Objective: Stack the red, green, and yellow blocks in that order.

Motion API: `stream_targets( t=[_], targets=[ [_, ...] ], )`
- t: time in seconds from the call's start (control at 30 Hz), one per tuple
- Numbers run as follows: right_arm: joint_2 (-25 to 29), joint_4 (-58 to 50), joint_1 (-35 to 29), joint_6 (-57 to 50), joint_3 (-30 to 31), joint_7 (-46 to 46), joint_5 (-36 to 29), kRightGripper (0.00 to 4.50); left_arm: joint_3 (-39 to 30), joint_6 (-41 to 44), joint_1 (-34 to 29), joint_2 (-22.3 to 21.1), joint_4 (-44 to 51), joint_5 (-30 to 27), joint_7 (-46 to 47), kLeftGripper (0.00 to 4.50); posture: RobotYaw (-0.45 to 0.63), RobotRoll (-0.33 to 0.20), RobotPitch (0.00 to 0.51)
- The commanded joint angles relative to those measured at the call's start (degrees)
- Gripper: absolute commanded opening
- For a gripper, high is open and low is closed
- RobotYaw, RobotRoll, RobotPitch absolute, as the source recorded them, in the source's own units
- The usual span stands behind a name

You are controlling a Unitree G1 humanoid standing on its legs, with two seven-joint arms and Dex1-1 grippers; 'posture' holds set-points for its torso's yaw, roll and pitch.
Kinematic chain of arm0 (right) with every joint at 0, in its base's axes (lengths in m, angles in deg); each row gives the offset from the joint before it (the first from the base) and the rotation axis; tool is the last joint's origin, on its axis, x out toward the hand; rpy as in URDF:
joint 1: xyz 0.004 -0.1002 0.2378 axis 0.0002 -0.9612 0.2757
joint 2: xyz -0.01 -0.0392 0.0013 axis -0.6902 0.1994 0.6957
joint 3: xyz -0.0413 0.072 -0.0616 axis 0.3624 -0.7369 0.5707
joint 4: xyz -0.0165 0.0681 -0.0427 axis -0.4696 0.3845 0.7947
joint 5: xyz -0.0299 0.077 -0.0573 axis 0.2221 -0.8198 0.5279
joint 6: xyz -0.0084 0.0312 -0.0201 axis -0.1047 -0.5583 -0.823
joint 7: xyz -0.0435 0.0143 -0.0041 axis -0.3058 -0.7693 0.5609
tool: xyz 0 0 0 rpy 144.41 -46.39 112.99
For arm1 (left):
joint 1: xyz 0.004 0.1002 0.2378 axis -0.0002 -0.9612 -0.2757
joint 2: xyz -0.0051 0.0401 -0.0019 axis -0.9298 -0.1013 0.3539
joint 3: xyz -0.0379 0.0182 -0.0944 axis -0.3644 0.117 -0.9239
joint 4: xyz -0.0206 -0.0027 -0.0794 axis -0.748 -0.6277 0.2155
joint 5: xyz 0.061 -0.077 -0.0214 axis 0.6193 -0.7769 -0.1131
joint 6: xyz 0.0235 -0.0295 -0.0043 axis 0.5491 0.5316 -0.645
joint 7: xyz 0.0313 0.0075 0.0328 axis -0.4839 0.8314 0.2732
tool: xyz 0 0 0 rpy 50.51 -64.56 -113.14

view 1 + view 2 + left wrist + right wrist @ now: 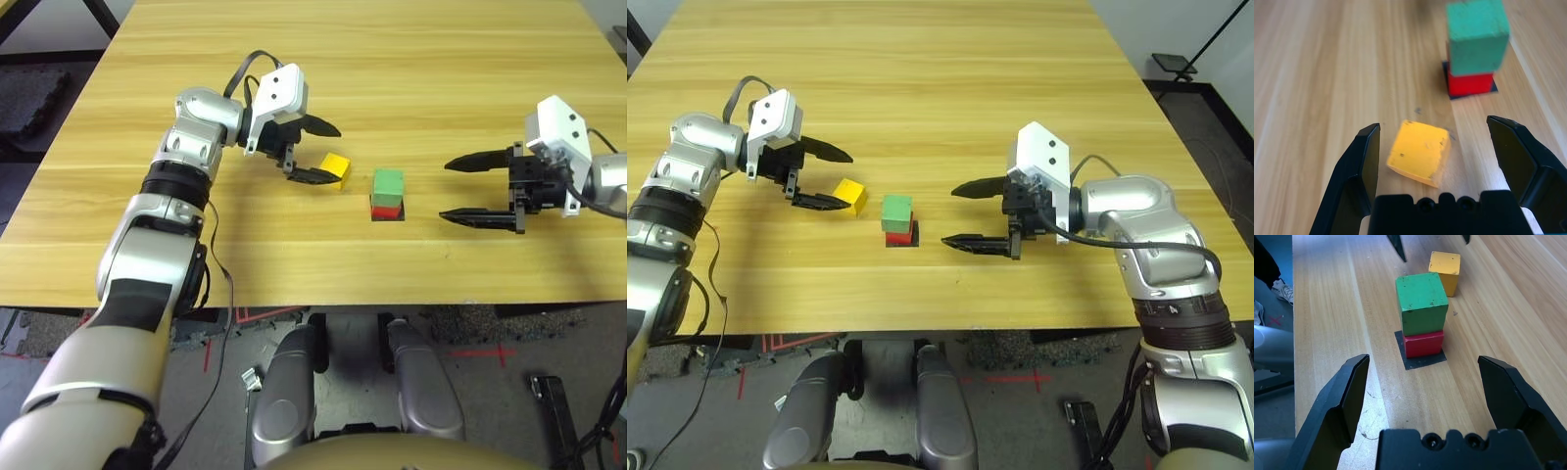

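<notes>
The green block [388,183] sits on the red block [385,209], which rests on a flat black patch [1420,361] at the table's middle. The yellow block [336,167] lies on the table just left of this stack, turned slightly. My left gripper [337,154] is open above and just short of the yellow block [1419,152], which is not yet between its fingers. My right gripper [444,190] is open to the right of the stack, a short way off, with nothing between its fingers and pointing at the green block [1421,301] and red block [1423,343].
The wooden table [294,59] stretches bare behind the blocks and to both sides. Its front edge runs close below the grippers. Cables hang from my left arm over the table's front left.
</notes>
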Motion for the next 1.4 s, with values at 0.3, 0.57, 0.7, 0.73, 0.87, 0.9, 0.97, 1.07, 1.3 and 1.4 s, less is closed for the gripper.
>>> stream_targets(
  t=[0.3, 0.57, 0.7, 0.73, 0.87, 0.9, 0.97, 1.07, 1.3, 1.4],
  targets=[
    [1.05, -2.06, -1.36, -0.47, -0.49, 0.04, -0.42, 4.5, -0.28, -6.71, 4.79, 1.65, -11.88, 7.34, 6.7, 4.46, 0.14, 0.059, 0.225],
    [1.16, -2.37, -1.86, -0.47, -0.6, 0.69, -0.39, 4.5, -0.56, -7.43, 5.01, 3.0, -13.06, 8.72, 5.89, 4.46, 0.11, 0.056, 0.225],
    [1.3, -2.59, -2.17, -0.39, -0.73, 0.94, -0.43, 4.5, -0.92, -6.88, 5.09, 3.42, -13.63, 8.93, 5.65, 4.46, 0.11, 0.057, 0.227],
    [1.32, -2.63, -2.26, -0.36, -0.74, 0.97, -0.44, 4.5, -0.99, -6.47, 5.17, 3.56, -13.81, 9.11, 6.33, 4.46, 0.11, 0.057, 0.227],
    [1.25, -3.07, -2.54, -0.5, -0.72, 1.19, -0.58, 4.5, 0.0, -6.02, 5.17, 3.69, -14.48, 11.77, 10.45, 4.46, 0.11, 0.057, 0.234],
    [1.15, -3.08, -2.54, -0.52, -0.65, 1.27, -0.6, 4.5, -0.16, -5.91, 5.17, 3.84, -14.57, 11.94, 10.91, 4.46, 0.11, 0.057, 0.234],
    [0.98, -3.08, -2.55, -0.48, -0.47, 1.36, -0.6, 4.5, -0.62, -6.04, 5.21, 4.13, -14.62, 12.25, 11.72, 4.46, 0.11, 0.057, 0.234],
    [0.9, -3.24, -2.67, -0.48, -0.37, 1.4, -0.64, 4.5, -1.05, -6.74, 5.34, 4.4, -14.54, 12.28, 12.18, 4.46, 0.11, 0.057, 0.237],
    [0.71, -2.7, -2.45, 0.08, -0.13, 1.45, -0.17, 4.5, -1.86, -7.0, 5.8, 4.73, -14.63, 12.16, 12.47, 4.46, 0.11, 0.059, 0.24],
    [0.58, -2.48, -2.42, 0.36, -0.01, 1.56, 0.06, 4.5, -2.19, -6.79, 5.84, 4.77, -14.69, 12.12, 11.94, 3.82, 0.11, 0.059, 0.242]
  ],
)
